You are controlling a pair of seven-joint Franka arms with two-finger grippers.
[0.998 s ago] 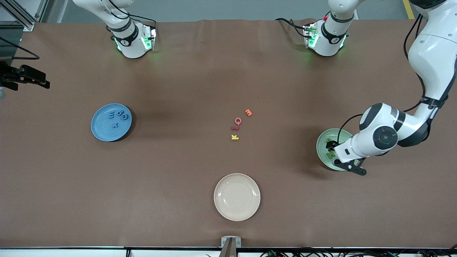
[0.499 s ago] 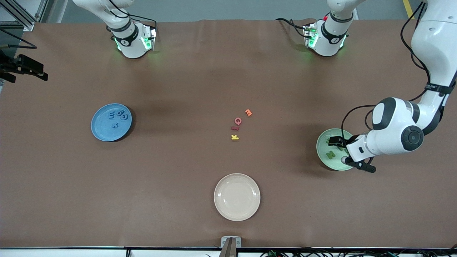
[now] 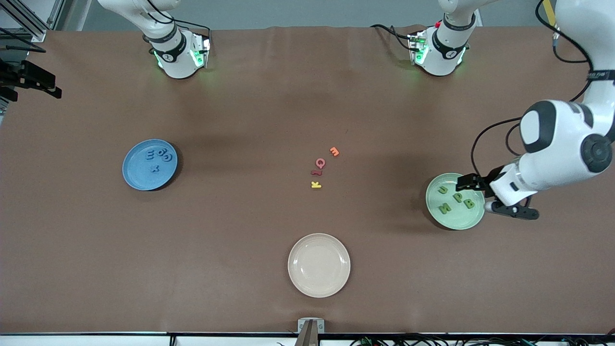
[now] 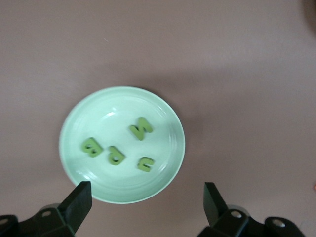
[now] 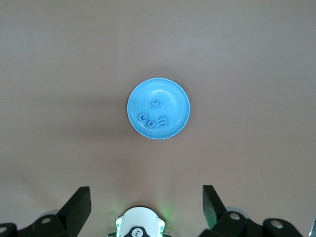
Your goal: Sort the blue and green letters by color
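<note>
Four green letters (image 4: 118,148) lie flat and face up in the pale green plate (image 3: 455,222) at the left arm's end of the table, loosely grouped near its middle and none touching: an N (image 4: 141,128), a U (image 4: 144,163), a P (image 4: 116,155) and a B (image 4: 92,146), each turned its own way, the N's strokes running slantwise. The left gripper (image 3: 495,196) hangs over that plate's rim with its fingers spread wide and nothing between them. The blue letters (image 3: 157,157) rest in the blue plate (image 3: 137,178) toward the right arm's end; an E and an X read clearly, the two rounded pieces beside the E less so. The right gripper (image 5: 145,205), seen in its wrist view high over the table, is likewise spread and empty. Orange, red and yellow letters (image 3: 321,167) sit mid-table, a beige plate (image 3: 319,286) nearer the front camera
</note>
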